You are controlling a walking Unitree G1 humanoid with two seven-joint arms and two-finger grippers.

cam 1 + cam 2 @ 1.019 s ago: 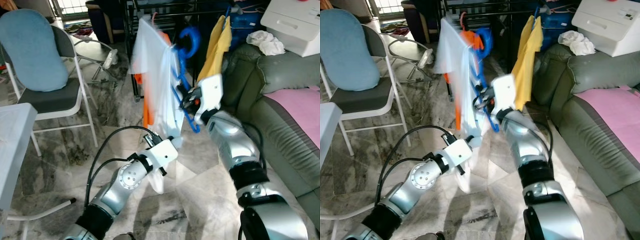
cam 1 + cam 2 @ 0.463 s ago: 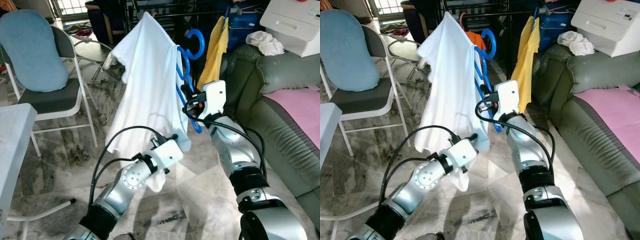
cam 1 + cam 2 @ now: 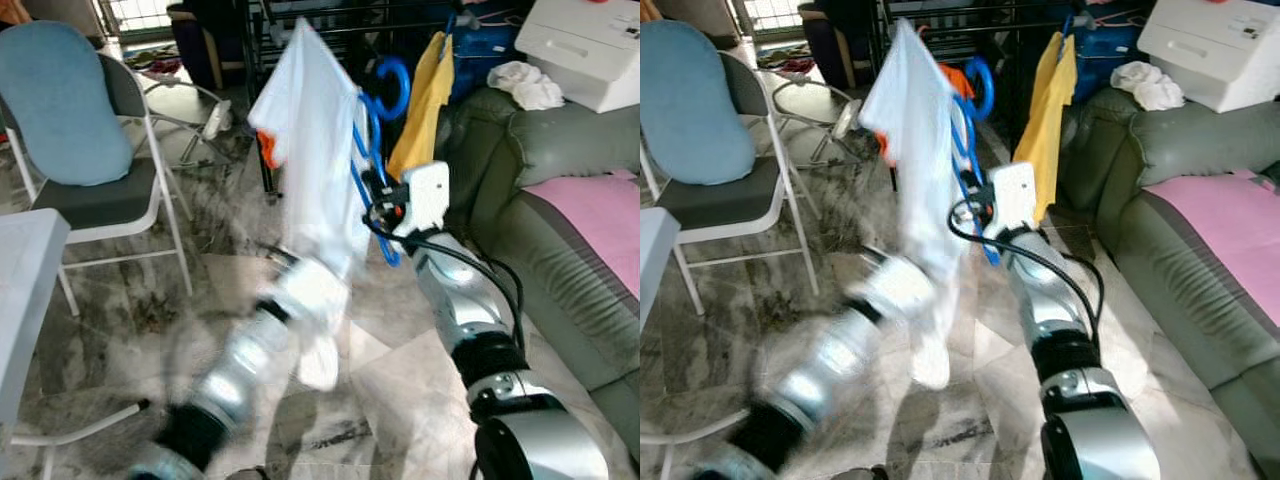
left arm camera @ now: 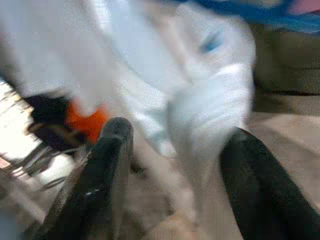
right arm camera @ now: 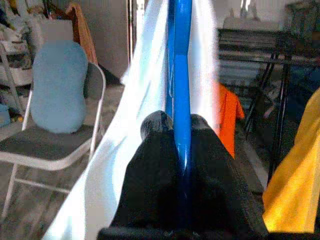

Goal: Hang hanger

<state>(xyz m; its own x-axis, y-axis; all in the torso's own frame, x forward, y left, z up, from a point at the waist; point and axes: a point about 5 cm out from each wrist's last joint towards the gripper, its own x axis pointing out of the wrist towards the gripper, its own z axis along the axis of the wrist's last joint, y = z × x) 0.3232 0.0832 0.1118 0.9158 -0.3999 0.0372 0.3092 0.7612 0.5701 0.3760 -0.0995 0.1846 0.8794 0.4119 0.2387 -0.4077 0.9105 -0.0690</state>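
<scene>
Before the rack, right claw [image 5: 176,131] grips blue hanger [image 3: 378,150] (left arm apparently blurred).

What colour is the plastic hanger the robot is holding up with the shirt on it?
Bright blue. The plastic hanger shows best in the right wrist view, pinched by the right gripper.

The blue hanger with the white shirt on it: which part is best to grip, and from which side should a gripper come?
Probably the bare shoulder arm of the blue hanger, where the right gripper already pinches it. Approach from the sofa side: the white shirt drapes over the other side, and the hook must stay free.
</scene>
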